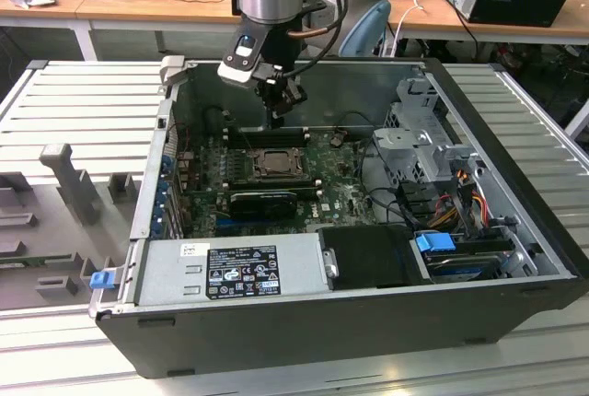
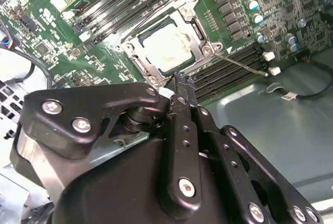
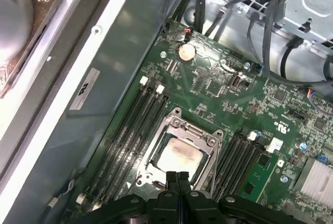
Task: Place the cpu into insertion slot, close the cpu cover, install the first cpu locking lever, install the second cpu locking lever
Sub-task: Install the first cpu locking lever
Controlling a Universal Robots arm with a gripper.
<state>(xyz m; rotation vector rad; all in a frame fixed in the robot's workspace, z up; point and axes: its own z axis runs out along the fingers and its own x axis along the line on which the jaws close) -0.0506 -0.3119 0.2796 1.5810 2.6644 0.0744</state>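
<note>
The cpu (image 2: 165, 48) lies flat in the green board, its pale metal top showing through the window of the cpu cover (image 2: 200, 26), which is folded down around it. Both the cpu (image 3: 179, 157) and the cpu cover (image 3: 183, 128) also appear in the first wrist view. The insertion slot is hidden beneath them. A thin wire lever (image 2: 242, 66) sticks out from one socket corner across the memory slots. My gripper (image 2: 182, 82) is shut with nothing between its fingers. It hangs just above the socket's edge (image 3: 177, 175), and over the socket's far side in the exterior view (image 1: 274, 120).
Long black memory slots (image 3: 127, 130) flank the socket on both sides. A black graphics card (image 1: 262, 201) lies in front of it and a power supply (image 1: 230, 272) nearer still. A drive cage (image 1: 419, 138) with cables stands at the exterior view's right, inside the case walls (image 1: 152, 175).
</note>
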